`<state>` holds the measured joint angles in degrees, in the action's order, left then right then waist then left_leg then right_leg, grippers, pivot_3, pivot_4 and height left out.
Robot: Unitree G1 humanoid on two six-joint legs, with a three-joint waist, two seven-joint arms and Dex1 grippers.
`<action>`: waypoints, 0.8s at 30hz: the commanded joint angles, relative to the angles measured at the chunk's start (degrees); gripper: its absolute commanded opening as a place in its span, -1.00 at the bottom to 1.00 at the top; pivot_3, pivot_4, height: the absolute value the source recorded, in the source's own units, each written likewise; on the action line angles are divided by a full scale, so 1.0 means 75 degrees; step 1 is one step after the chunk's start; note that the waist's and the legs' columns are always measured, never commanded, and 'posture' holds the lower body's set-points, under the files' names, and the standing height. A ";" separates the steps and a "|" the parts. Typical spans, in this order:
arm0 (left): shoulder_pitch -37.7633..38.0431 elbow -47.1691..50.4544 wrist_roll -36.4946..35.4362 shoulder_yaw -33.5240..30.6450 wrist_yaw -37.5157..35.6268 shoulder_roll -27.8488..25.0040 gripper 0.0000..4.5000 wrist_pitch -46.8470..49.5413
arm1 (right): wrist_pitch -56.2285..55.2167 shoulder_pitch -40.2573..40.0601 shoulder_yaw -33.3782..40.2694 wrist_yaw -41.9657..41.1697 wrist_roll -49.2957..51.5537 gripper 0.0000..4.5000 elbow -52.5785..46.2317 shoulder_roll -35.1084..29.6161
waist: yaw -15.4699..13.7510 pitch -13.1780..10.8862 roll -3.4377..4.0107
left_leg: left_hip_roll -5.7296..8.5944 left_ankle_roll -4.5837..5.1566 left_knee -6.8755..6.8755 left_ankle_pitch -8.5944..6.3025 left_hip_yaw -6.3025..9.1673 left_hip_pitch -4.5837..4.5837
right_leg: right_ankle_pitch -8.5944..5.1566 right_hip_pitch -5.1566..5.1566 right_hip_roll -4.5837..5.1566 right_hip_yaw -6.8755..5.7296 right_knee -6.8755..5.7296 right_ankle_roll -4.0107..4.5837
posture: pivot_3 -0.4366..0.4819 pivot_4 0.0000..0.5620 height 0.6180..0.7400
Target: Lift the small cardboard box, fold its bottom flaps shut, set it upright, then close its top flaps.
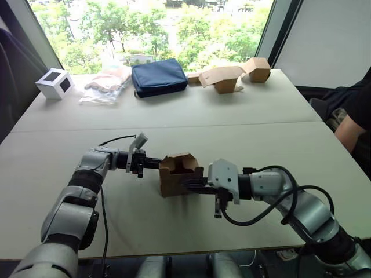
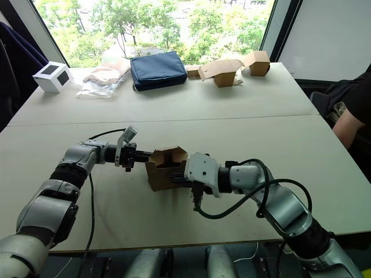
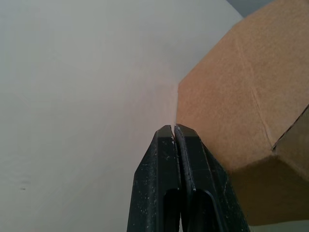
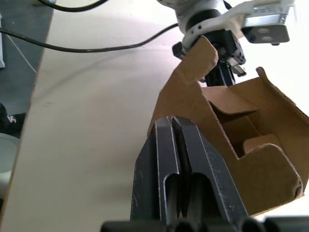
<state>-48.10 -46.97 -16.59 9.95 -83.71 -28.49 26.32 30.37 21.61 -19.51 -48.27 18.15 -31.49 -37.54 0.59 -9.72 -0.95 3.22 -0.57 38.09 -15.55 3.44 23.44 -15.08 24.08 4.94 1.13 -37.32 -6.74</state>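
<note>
The small cardboard box [image 1: 177, 178] stands upright on the white table [image 1: 243, 127], midway between my two arms. Its top flaps [image 1: 178, 160] are raised and the inside is open, as the right wrist view shows [image 4: 231, 121]. My left gripper [image 1: 157, 164] is shut, its tips touching the upper left side of the box [image 3: 231, 111]. My right gripper [image 1: 186, 183] is also shut, its black fingers [image 4: 171, 145] lying against the box's near right wall, below one raised flap [image 4: 198, 60]. Nothing is held between either pair of fingers.
Along the far edge of the table sit a white cube [image 1: 55, 83], a plastic bag [image 1: 107, 86], a navy pouch [image 1: 159, 76] and two other cardboard boxes [image 1: 223, 78] [image 1: 258, 68]. A person's arm [image 1: 356, 119] shows at the right edge.
</note>
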 commanded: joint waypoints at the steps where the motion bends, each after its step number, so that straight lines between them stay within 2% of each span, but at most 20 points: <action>1: -0.0179 0.0092 0.0104 -0.0202 0.0138 0.0187 -0.98 -0.0410 | -0.0339 0.0362 -0.0155 -0.0081 -0.0455 -1.00 0.0218 0.0047 | 0.0001 0.0000 0.0000 | 0.0000 0.0000 0.0003 0.0000 0.0001 0.0000 | 0.0000 -0.0001 0.0000 0.0000 0.0000 0.0000 | -0.05 -0.47 1.00; 13: -0.0052 0.0179 0.0130 -0.0347 0.0128 0.0258 -0.98 -0.0373 | -0.0635 0.0549 -0.0357 -0.0184 -0.0954 -1.00 0.1045 0.0522 | 0.0024 0.0000 0.0000 | -0.0001 0.0000 0.0002 0.0000 0.0001 0.0000 | 0.0000 0.0003 -0.0003 0.0000 -0.0004 0.0000 | -0.05 -0.47 1.00; 19: 0.0089 0.0272 0.0133 -0.0779 0.0773 0.0077 -0.98 -0.0598 | -0.0662 0.0536 -0.0255 -0.0250 -0.0870 -1.00 0.1276 0.0819 | 0.0022 0.0000 0.0000 | -0.0001 0.0000 0.0002 0.0000 0.0002 0.0000 | 0.0000 0.0003 -0.0002 0.0000 -0.0004 0.0000 | -0.05 -0.47 1.00; 22: 0.0481 0.1070 -0.0081 -0.1188 0.1003 -0.0353 -0.98 -0.0354 | -0.0675 0.0559 -0.0219 -0.0297 -0.0837 -1.00 0.1391 0.0927 | 0.0061 0.0000 0.0000 | -0.0002 0.0000 0.0002 0.0000 0.0002 -0.0001 | 0.0000 0.0007 -0.0004 0.0001 -0.0005 0.0000 | -0.05 -0.47 1.00; 24: 0.1116 0.2451 -0.0393 -0.1499 0.1067 -0.0825 -0.98 0.0260 | -0.0720 0.0569 -0.0179 -0.0340 -0.0799 -1.00 0.1509 0.1006 | 0.0087 0.0000 0.0000 | -0.0006 -0.0001 -0.0005 0.0000 0.0001 0.0000 | 0.0000 0.0017 -0.0007 0.0008 -0.0007 0.0000 | -0.05 -0.47 1.00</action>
<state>-42.70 -38.63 -16.53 2.24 -76.27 -31.32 24.48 25.84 25.27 -21.94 -50.40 11.18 -20.12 -30.72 1.24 -9.72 -0.94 3.17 -0.59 38.02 -15.55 3.45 23.44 -15.08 24.25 4.86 1.22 -37.37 -6.74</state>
